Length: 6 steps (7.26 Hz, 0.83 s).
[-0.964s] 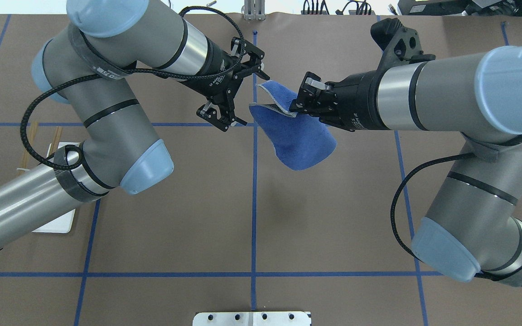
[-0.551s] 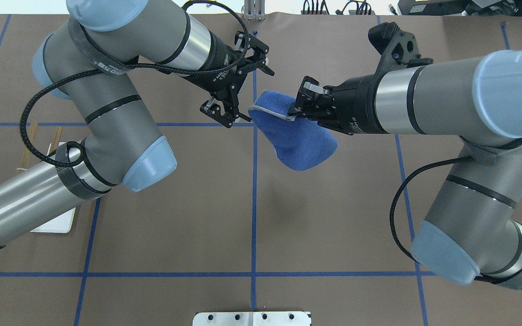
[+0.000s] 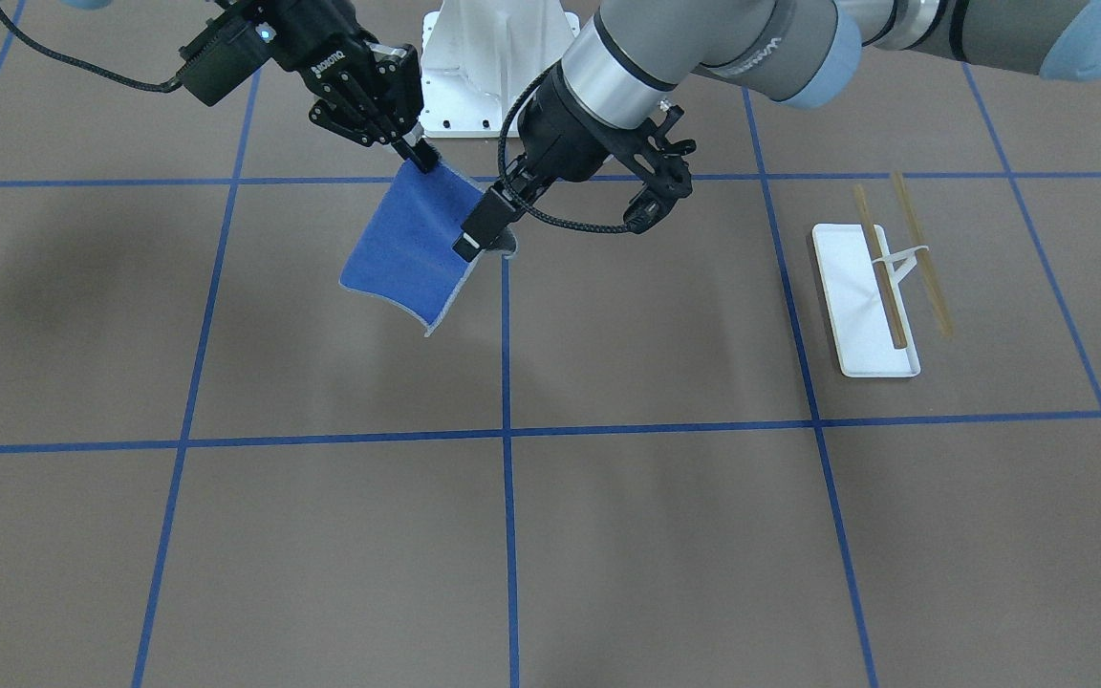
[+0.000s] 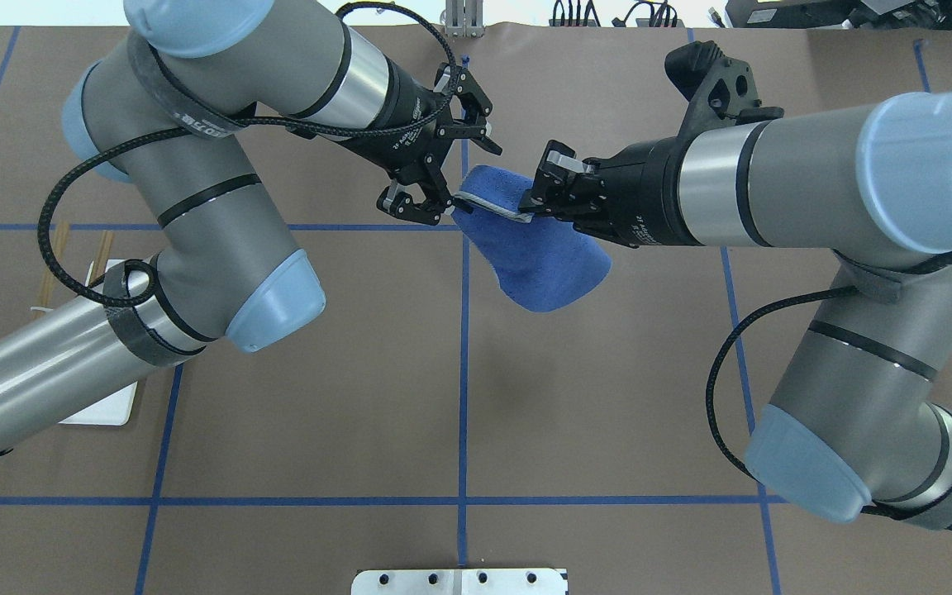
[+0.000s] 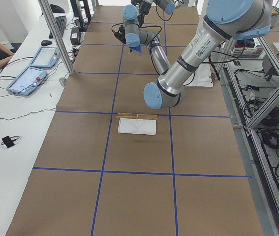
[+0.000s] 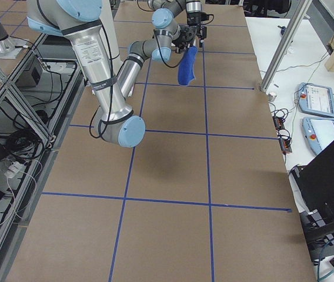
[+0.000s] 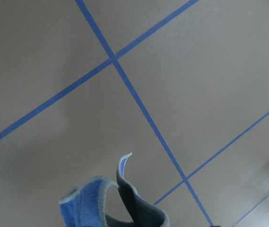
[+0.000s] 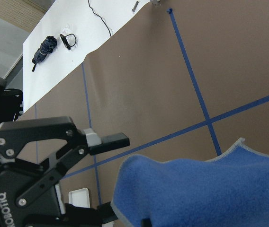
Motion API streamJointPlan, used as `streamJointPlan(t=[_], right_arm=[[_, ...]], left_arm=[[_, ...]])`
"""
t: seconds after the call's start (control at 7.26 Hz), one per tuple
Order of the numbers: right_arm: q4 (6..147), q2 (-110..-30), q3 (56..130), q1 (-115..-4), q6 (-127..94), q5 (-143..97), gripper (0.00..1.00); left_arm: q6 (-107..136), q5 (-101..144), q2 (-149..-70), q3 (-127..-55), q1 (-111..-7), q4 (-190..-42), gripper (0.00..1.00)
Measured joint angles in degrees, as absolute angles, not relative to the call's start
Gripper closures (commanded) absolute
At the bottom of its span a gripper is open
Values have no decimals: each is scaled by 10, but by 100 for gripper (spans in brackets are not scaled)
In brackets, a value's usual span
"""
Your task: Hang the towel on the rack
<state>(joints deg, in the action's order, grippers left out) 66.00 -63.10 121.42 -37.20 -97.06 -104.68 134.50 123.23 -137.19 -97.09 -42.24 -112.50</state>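
Note:
The blue towel (image 4: 546,256) hangs in the air above the table's far middle; it also shows in the front view (image 3: 407,248). My right gripper (image 4: 534,198) is shut on the towel's upper corner, also in the front view (image 3: 414,153). My left gripper (image 4: 472,180) is open wide beside the towel's other upper corner, with one finger (image 3: 476,229) at the grey edging. The right wrist view shows the towel (image 8: 210,194) with the open left gripper's fingers (image 8: 108,139) behind it. The rack (image 3: 871,315) stands on the table to my left, partly hidden under my left arm in the overhead view (image 4: 108,409).
A white bolted metal pedestal (image 3: 498,67) stands at the robot's base, its foot plate in the overhead view (image 4: 459,581). Blue tape lines (image 4: 464,372) grid the brown table. Tablets (image 5: 31,78) lie on the side bench.
My left gripper has moved in toward the towel's free corner and has begun to close. My right gripper has shifted slightly left with the towel.

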Motion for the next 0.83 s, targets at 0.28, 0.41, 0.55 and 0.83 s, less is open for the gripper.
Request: streamJointPlan(t=[0.28,0.41,0.55,0.83], right_arm=[[660,-630,1214,-372,-969,-1047,21],[660,-631,1214,-372,-968,-1048,0],[660,-633,1215,-374,-967,-1050,0],[666,-645,1219,-399,-945,-1093,0]], left_arm=[[1345,1229,-1372,-974,-422,-1125,100],[1344,1223,-1372,-975,-422,-1125,100],[1343,1219,-1372,-977,-423,-1124,100],[1333,1221,-1364,-996,-430,-1121,100]])
